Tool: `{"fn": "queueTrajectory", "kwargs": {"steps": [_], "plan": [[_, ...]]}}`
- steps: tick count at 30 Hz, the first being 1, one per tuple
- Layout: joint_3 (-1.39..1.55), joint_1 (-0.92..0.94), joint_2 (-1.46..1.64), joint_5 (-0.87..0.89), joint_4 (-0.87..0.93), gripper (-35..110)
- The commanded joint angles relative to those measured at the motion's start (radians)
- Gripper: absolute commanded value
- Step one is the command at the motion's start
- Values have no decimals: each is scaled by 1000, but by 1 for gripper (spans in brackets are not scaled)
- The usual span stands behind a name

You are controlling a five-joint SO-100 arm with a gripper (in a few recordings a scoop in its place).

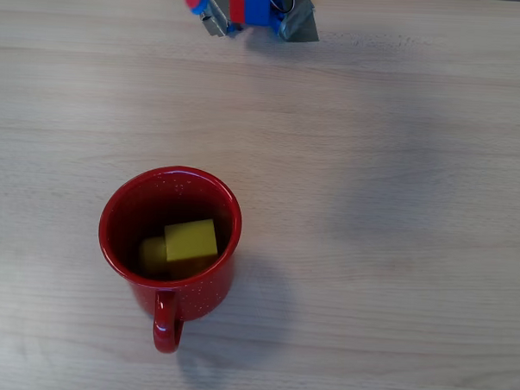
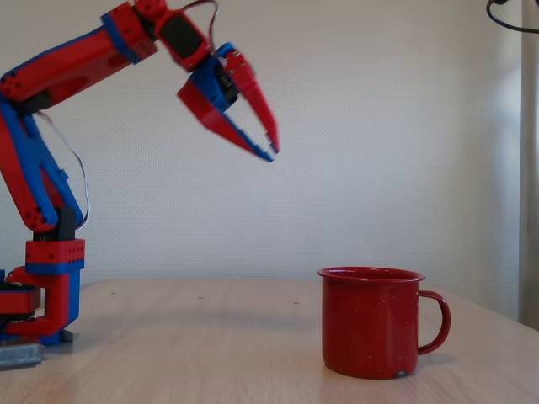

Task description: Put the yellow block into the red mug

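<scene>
A glossy, enamel-like finish with fine white speckles is seen on the red mug [image 1: 200, 283], its inside darker. The yellow block [image 1: 191, 239] appears as smooth, matt plastic. The surface [image 1: 399, 166] is finished in pale, matt wood grain. The pincer [image 2: 271, 145] looks moulded from smooth red and blue plastic.

The block [image 1: 191, 240] lies inside the mug [image 1: 126, 208], which stands on the table [image 1: 387, 252]. In the fixed view, the gripper [image 2: 271, 150] hangs above and left of the mug.
</scene>
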Motion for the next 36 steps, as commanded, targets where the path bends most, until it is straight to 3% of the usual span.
{"fn": "queueTrajectory", "kwargs": {"steps": [1,12,22,36], "plan": [[115,-15,169,-9,-58,0],[710,-64,623,-72,-158,0],[1198,-141,968,2,-155,0],[1390,-170,1161,34,-98,0]]}}
